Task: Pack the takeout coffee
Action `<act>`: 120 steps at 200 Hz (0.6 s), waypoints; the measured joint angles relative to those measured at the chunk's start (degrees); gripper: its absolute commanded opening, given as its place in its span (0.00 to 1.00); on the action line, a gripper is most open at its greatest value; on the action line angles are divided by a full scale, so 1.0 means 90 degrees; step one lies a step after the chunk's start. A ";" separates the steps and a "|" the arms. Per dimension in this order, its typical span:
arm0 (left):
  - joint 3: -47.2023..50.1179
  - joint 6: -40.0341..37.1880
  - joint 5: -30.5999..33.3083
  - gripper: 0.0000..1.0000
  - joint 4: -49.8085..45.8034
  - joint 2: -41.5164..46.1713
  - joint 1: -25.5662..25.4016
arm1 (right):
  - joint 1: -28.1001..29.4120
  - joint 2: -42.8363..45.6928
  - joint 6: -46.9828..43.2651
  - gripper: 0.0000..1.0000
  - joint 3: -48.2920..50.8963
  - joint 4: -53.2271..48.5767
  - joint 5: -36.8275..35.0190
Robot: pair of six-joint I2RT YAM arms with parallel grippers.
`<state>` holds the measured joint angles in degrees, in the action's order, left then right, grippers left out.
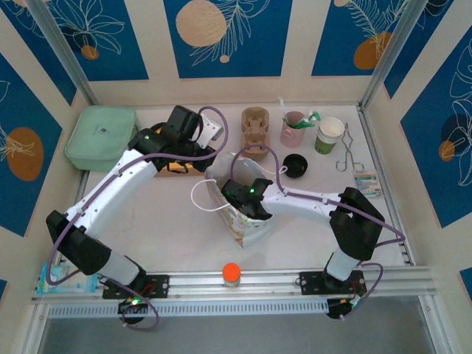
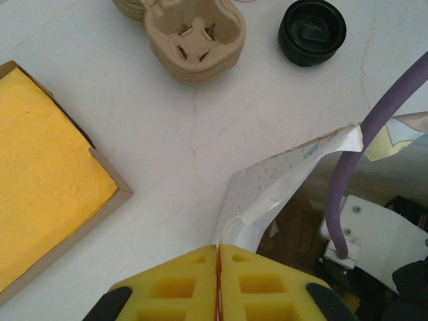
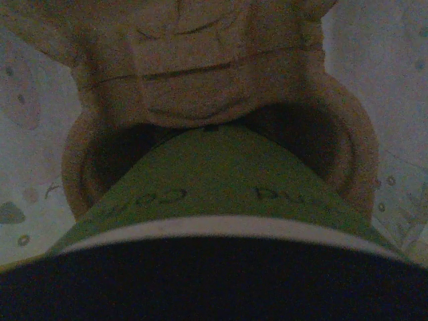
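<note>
Black lid (image 2: 312, 31), pulp trays (image 2: 194, 37) nr bag (image 2: 281, 180)

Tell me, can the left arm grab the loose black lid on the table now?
Probably not yet. The left gripper is shut on the paper bag's edge, so it would have to let go first. The bag also stands between it and the black lid.

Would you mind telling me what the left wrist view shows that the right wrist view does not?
Left wrist: the left claw shut on the edge of the paper bag, a cardboard box lined yellow, stacked pulp carriers and a loose black lid. Right wrist: the takeout coffee, its base at the ring of a pulp carrier. Both: the patterned wall of the paper bag.
</note>
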<state>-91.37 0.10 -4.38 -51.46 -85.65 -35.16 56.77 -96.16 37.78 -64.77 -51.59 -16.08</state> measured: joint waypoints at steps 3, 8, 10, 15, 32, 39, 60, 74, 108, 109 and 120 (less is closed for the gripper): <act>0.0000 0.0000 0.0000 0.09 0.0000 0.0000 0.0000 | 0.0000 0.0000 0.0000 0.47 0.0000 0.0000 0.0002; 0.0000 0.0000 0.0000 0.09 0.0000 0.0000 0.0000 | 0.0000 0.0000 0.0000 0.47 0.0000 0.0002 0.0002; 0.0000 0.0000 0.0000 0.09 0.0000 0.0000 0.0000 | 0.0000 0.0000 0.0000 0.47 0.0000 0.0000 0.0002; 0.0000 0.0000 0.0000 0.09 0.0002 0.0000 0.0000 | 0.0000 0.0000 0.0000 0.47 0.0000 0.0000 0.0002; 0.0000 0.0000 0.0000 0.09 0.0000 0.0000 0.0000 | 0.0000 0.0000 -0.0002 0.48 0.0000 0.0000 0.0005; 0.0000 0.0000 0.0000 0.09 0.0000 0.0000 0.0000 | 0.0000 0.0000 -0.0002 0.48 0.0000 0.0000 0.0007; 0.0000 0.0000 0.0000 0.09 0.0000 0.0000 0.0000 | 0.0000 0.0000 -0.0005 0.48 0.0000 0.0002 0.0024; 0.0000 0.0000 0.0000 0.09 0.0002 0.0000 0.0000 | 0.0000 -0.0005 -0.0005 0.48 0.0000 0.0005 0.0027; 0.0000 0.0000 0.0000 0.10 0.0000 0.0000 0.0000 | -0.0007 -0.0010 -0.0012 0.49 0.0000 0.0010 0.0051; 0.0000 0.0002 0.0000 0.10 0.0002 0.0000 0.0000 | -0.0007 -0.0010 -0.0012 0.49 0.0000 0.0012 0.0051; 0.0000 0.0000 0.0000 0.10 0.0002 0.0000 0.0000 | -0.0015 -0.0010 -0.0024 0.49 0.0000 0.0012 0.0073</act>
<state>-91.37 0.10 -4.38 -51.44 -85.65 -35.16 56.64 -96.25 37.56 -64.77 -51.48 -15.42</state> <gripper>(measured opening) 0.096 0.812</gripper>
